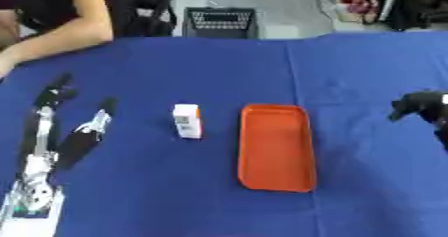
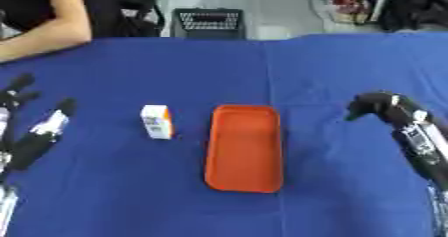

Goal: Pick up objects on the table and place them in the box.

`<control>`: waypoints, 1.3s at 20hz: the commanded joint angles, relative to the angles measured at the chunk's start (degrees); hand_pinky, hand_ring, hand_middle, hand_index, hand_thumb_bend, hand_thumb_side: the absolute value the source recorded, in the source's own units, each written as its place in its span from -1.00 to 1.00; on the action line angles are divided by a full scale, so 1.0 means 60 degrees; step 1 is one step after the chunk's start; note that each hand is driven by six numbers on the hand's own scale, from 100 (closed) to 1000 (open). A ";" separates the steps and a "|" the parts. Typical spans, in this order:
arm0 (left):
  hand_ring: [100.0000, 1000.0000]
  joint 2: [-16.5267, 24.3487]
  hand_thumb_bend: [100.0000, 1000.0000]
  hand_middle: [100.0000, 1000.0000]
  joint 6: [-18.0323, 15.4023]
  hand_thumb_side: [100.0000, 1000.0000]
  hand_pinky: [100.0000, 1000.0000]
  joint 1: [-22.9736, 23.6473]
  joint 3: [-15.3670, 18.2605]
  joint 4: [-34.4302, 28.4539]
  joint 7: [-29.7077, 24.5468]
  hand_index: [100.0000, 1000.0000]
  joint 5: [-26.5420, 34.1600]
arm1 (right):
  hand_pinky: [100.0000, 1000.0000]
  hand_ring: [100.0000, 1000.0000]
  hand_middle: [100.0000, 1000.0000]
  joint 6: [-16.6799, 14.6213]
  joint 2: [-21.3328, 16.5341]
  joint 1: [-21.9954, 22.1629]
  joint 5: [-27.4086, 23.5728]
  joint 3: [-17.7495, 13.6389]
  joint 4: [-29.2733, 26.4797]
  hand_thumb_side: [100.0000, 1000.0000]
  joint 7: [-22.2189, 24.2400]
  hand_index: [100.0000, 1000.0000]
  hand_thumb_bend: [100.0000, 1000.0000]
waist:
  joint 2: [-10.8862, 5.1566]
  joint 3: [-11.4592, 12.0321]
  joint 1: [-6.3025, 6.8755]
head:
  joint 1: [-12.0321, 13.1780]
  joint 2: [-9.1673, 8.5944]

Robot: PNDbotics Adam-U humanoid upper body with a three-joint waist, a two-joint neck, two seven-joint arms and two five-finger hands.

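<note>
Left hand (image 1: pixel 61 131) rests near the lower-left corner, fingers straight & released, apart from the carton (image 1: pixel 186 121). Carton stands upright mid-table on the blue cloth (image 1: pixel 175 71), just left of the orange tray (image 1: pixel 276 146), w/ nothing between them. Right hand (image 2: pixel 378 106) hangs at the right w/ fingers curled, holding nothing; farther back, a black basket (image 1: pixel 220 23) sits past the table edge.
</note>
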 commanded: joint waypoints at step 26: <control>0.70 0.1272 0.09 0.83 0.0216 0.07 0.92 0.0180 -0.0811 -0.0156 -0.1669 0.90 -0.1708 | 0.68 0.19 0.24 -0.0006 -0.0083 -0.0037 -0.0015 -0.0027 -0.0083 0.85 0.0047 0.57 -1.00 | -0.0097 -0.0117 0.0028 | 0.0078 -0.0066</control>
